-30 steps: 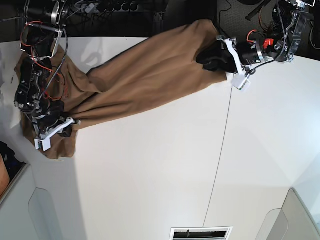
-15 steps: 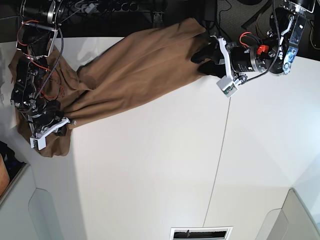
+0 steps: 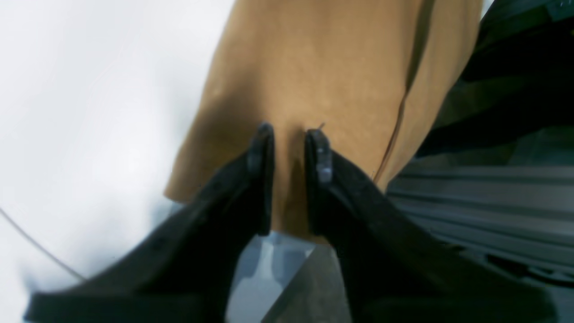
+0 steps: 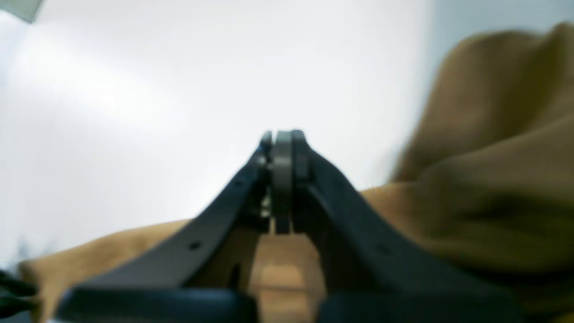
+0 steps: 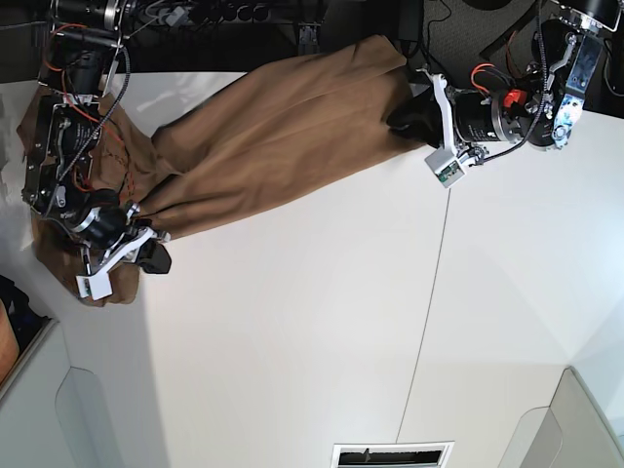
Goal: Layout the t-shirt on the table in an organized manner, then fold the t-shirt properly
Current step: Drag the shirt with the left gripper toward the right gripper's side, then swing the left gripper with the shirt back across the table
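shirt: is being stretched in a long bunched band across the far part of the table, one end hanging past the far edge

left gripper: fingers are being held slightly apart, shirt fabric sitting between them; pinching or not, can't tell

right gripper: fingertips are being pressed together, nothing seen between them, just above the shirt's other end

seam: is being left uncovered, near the shirt

one t-shirt (tan, stretched out), one table, two grippers
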You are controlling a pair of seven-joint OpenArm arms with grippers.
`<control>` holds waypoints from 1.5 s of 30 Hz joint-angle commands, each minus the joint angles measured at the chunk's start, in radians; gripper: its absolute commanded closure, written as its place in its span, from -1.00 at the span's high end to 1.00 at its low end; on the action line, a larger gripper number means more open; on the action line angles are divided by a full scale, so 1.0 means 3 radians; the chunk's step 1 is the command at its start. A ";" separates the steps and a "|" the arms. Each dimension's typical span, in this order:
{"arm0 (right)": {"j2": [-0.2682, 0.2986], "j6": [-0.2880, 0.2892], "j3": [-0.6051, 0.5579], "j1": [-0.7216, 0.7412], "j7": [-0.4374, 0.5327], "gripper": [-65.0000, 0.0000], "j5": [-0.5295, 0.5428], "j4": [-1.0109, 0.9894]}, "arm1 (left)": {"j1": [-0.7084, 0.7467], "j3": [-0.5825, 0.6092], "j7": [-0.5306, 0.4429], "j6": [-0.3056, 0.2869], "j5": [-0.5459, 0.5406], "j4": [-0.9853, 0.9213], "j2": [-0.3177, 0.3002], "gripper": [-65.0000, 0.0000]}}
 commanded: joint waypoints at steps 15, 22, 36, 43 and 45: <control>-0.0399 0.0085 -0.0561 -0.0158 0.0004 -1.00 0.0015 0.0481 | -0.0320 -0.0034 -0.0247 -0.0031 0.0359 0.0045 -0.0121 -0.22; -0.0398 0.0078 -0.0617 -0.0158 0.0004 -1.00 -0.0006 0.0481 | -0.0262 0.0050 -0.0239 -0.0031 0.0393 0.0045 -0.0121 0.02; -0.0398 0.0069 -0.0615 -0.0158 0.0069 -1.00 -0.0221 0.0481 | -0.0715 0.0206 -0.0501 0.0032 0.1156 0.0050 -0.0153 -1.00; -0.0397 0.0050 -0.0552 -0.0158 0.0209 -1.00 -0.0359 0.0481 | -0.1385 0.0045 -0.0497 0.0076 0.1087 0.0290 -0.0528 -1.00; -0.0397 0.0050 -0.0495 -0.0158 0.0243 -1.00 -0.0369 0.0481 | -0.1479 0.0045 -0.0493 0.0078 0.0952 0.0432 -0.0618 -1.00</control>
